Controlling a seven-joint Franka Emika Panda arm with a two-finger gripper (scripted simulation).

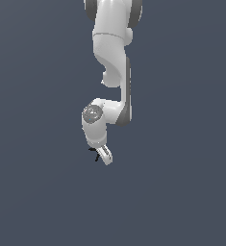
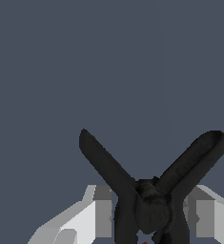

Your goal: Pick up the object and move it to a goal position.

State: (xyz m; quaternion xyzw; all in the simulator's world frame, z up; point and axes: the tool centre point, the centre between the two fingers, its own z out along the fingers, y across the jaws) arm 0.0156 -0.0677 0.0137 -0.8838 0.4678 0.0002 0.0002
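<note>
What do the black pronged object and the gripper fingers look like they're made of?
Object: matte black, likely plastic or rubber; dull and glare-free, tiny red tip. Fingers: smooth white plastic-like shells with grey inner faces. Being simulator renders, both are guesses.

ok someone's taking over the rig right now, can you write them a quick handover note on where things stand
Tool: the wrist view shows both fingers tight against the sides of the black pronged object, so it looks shut on it.
Object: sits between the fingers with two prongs splayed outward past them; a small red tip just shows at its base. In the exterior view it appears as a tiny black speck at the fingertips, on the exterior view's left of the tool.
Done: the grasp looks made.
Left: carry it to the goal and release. No goal marker is visible in either view, and I cannot tell whether the object is lifted off the surface.
</note>
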